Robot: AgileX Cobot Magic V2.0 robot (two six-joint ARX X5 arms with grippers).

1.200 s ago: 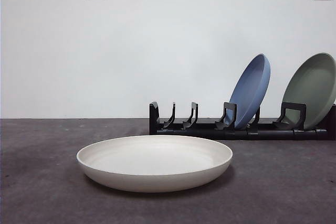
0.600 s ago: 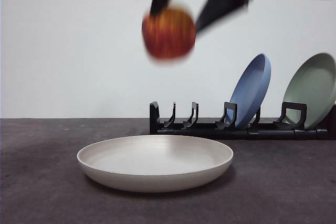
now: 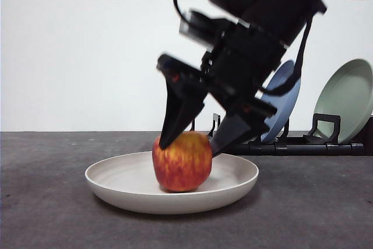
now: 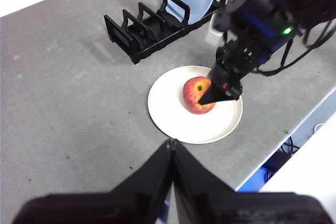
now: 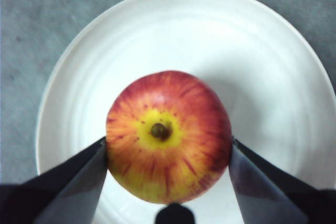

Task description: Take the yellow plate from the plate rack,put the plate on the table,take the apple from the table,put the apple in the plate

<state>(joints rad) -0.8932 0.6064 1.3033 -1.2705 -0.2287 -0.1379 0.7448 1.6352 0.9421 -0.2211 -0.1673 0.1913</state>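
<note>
The right tool grips the apple by its flanks, and the apple sits in the plate, near its middle. The left tool waits pinched shut, away from the plate. To finish well, part the jaws evenly, just enough to free the fruit (it may roll), then lift straight up, clear of the rack behind the plate on the counter.

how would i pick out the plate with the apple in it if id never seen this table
Start at the black plate rack at the back of the table; the yellow plate lies flat in front of it. The blue plate and green plate stand upright in the rack; only this cream one holds the apple.
</note>
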